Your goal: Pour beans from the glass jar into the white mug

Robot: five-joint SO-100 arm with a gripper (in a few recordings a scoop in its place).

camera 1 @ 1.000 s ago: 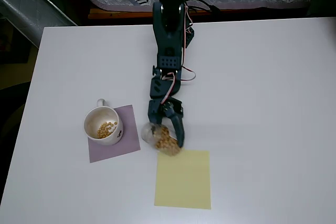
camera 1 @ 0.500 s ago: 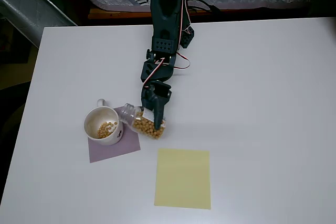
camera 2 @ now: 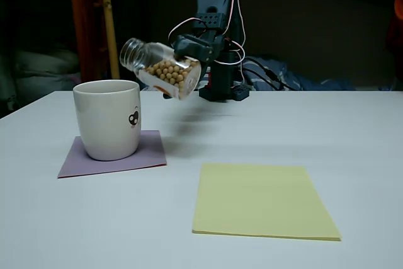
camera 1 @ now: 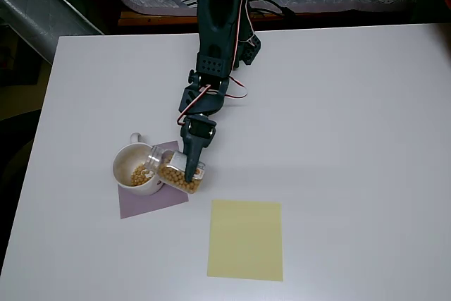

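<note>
I am seeing the gripper [camera 1: 189,169] gripping the jar [camera 2: 162,77] of beans [camera 2: 169,74] above the table. It is lying nearly sideways, mouth toward the mug [camera 1: 137,166], which is holding some beans.

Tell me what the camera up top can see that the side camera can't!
From above, the overhead view looks right into the white mug and shows beans lying at its bottom, plus its small handle. The fixed side view shows instead that the glass jar hangs in the air, tipped, its mouth a bit higher than its bottom and just above the mug's rim, and there is a little face on the mug. Both views show the claw gripping the jar of beans, the purple mat under the mug, and the yellow sheet lying flat.
</note>
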